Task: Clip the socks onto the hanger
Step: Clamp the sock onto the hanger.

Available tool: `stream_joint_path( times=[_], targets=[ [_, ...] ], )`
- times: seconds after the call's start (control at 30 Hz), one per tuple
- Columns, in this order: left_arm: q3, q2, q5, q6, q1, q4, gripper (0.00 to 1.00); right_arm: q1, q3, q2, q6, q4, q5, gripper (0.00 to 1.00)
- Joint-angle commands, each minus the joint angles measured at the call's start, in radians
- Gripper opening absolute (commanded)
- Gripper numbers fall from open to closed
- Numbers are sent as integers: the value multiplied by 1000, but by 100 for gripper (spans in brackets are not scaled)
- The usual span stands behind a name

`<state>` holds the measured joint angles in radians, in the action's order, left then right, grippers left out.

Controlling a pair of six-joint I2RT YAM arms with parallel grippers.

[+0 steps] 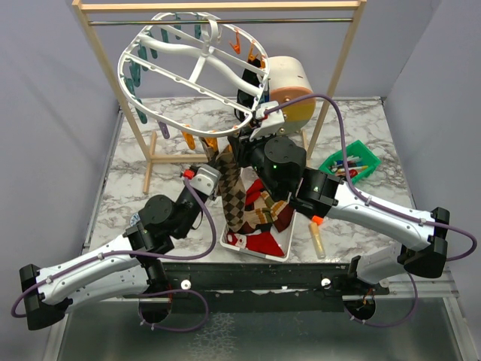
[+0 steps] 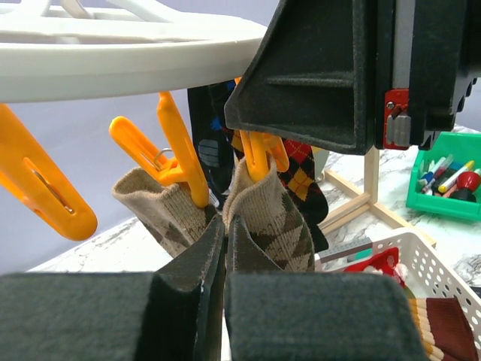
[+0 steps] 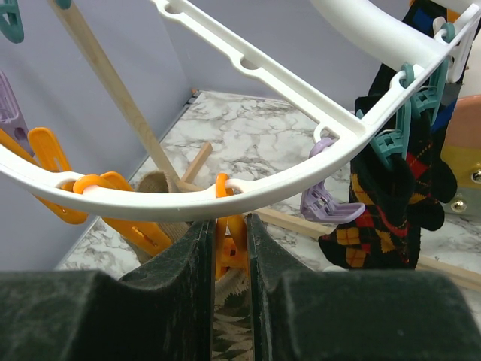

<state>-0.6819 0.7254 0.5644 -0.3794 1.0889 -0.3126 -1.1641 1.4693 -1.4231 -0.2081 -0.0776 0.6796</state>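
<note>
left hand pinches tan sock | right hand squeezes orange clip under hanger rim

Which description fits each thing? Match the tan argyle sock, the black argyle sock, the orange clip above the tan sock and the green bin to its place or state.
Things:
1. tan argyle sock
2. black argyle sock
3. orange clip above the tan sock
4. green bin

States:
A. squeezed between the right jaws
B. holds markers, on the table's right side
C. pinched by the left jaws
D. hangs from a teal clip

Pairs: 1-C, 2-D, 3-A, 4-B
</note>
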Motion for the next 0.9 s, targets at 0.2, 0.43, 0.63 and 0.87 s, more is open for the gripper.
stream_joint_path(
  times=[0.2, 0.43, 0.63, 0.87],
  targets=[
    [-58, 20, -37, -19, 6, -45, 0, -5, 34, -15, -8, -38, -20, 1],
    [-71, 31, -43, -27, 6, -55, 0, -5, 36, -21, -9, -40, -25, 0],
    [-74, 35, -47, -27, 6, -63, 0, -5, 28, -20, -10, -35, -27, 0],
    [-65, 43, -49, -33, 6, -63, 0, -5, 22, -9, -14, -36, -55, 2]
  ],
)
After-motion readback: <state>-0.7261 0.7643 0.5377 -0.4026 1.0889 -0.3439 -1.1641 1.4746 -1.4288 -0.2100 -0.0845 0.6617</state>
